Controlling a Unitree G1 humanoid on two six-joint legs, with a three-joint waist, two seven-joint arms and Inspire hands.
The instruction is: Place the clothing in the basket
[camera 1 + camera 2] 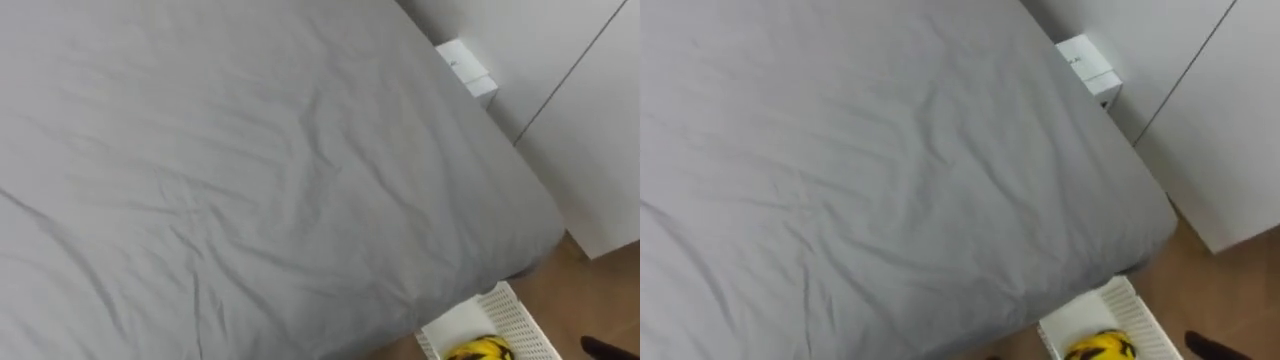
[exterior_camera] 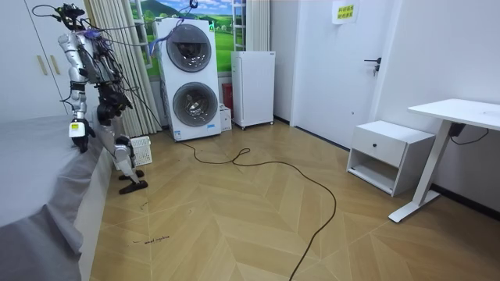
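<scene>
A white slatted basket [image 1: 505, 322] stands on the wooden floor by the bed's corner and also shows beside my legs in the room view [image 2: 141, 148]. A yellow garment [image 1: 480, 349] lies inside it. The grey-sheeted bed [image 1: 250, 170] spreads in front of me with no clothes on the part I see. I stand at the bed's end, leaning toward it. My left hand [image 2: 76, 130] hangs at the bed's edge. A dark tip of my right hand [image 1: 600, 348] shows at the lower right, to the right of the basket.
A small white box [image 1: 467, 68] sits between the bed and the wall. White wardrobe doors [image 1: 600, 150] stand to the right. In the room view, stacked washing machines [image 2: 191, 78], a white cabinet [image 2: 253, 87], a bedside table [image 2: 389, 154] and a desk [image 2: 457, 117] line the room.
</scene>
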